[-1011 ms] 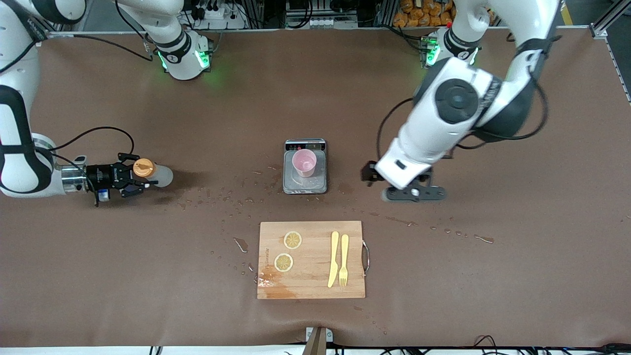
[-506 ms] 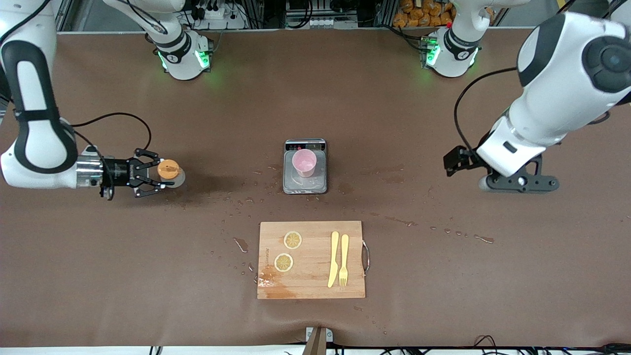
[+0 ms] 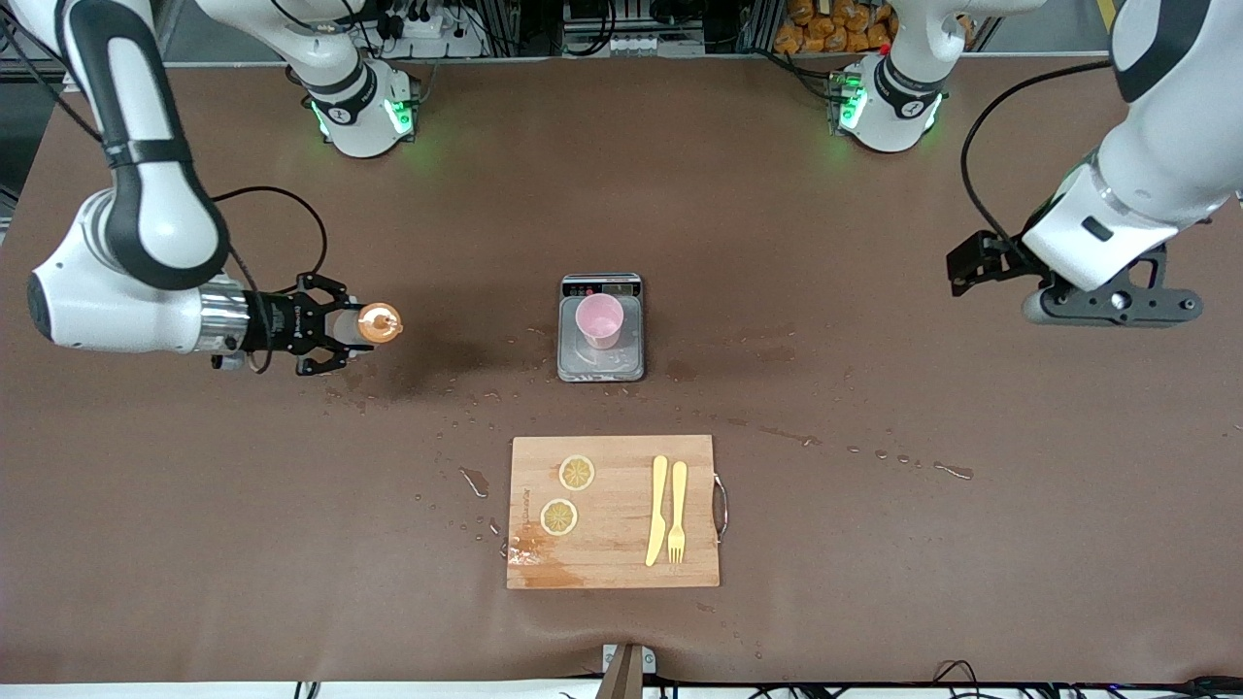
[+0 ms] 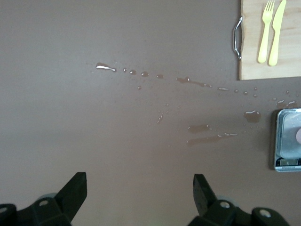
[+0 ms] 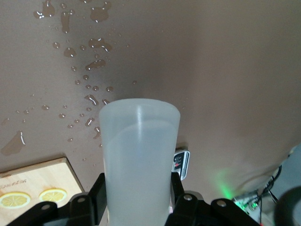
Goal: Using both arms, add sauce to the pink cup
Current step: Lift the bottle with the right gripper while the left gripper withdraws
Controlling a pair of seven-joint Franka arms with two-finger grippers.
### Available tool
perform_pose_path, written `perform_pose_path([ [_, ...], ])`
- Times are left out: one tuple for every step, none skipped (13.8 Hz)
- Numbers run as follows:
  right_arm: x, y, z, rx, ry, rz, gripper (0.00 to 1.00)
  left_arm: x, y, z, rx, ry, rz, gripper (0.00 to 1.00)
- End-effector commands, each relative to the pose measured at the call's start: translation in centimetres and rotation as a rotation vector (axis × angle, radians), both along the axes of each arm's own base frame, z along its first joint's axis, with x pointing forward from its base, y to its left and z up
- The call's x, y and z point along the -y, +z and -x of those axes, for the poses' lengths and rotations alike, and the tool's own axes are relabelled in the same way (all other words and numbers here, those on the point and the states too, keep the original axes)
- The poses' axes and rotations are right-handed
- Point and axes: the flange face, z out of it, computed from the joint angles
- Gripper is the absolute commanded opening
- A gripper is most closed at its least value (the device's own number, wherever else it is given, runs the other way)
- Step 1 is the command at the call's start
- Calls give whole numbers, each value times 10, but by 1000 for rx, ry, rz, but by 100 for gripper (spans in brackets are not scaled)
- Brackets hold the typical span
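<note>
Above the table, right end effector [image 3: 335, 324] grips sauce [image 3: 378, 323].

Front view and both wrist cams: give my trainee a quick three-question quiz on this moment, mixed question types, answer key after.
1. True or false: the pink cup stands on the cutting board.
2. What does the right gripper hold? A) fork B) sauce bottle C) nothing
3. What state is the left gripper in, and what is it over?

Key:
1. False: it stands on the scale.
2. B
3. Open and empty, over bare table toward the left arm's end.
</note>
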Motion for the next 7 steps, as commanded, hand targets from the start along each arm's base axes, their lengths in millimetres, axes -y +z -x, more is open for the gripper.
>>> perform_pose_path([
  [-50, 30, -1, 0, 17, 162, 57, 7, 8, 17, -5, -33, -35, 100],
  [-64, 32, 1, 0, 21, 191, 57, 10, 10, 21, -12, -43, -38, 100],
  [-80, 33, 3, 2, 21, 204, 57, 10, 14, 24, -7, -44, -37, 100],
  [-97, 33, 6, 3, 14, 235, 57, 9, 18, 26, -3, -47, -37, 100],
  [-116, 37, 9, 15, 17, 295, 57, 5, 23, 28, 6, -42, -35, 100],
  [-136, 39, 13, 25, 21, 362, 57, 4, 27, 29, 14, -41, -34, 100],
  [-147, 41, 16, 30, 16, 403, 57, 3, 30, 31, 18, -41, -32, 100],
])
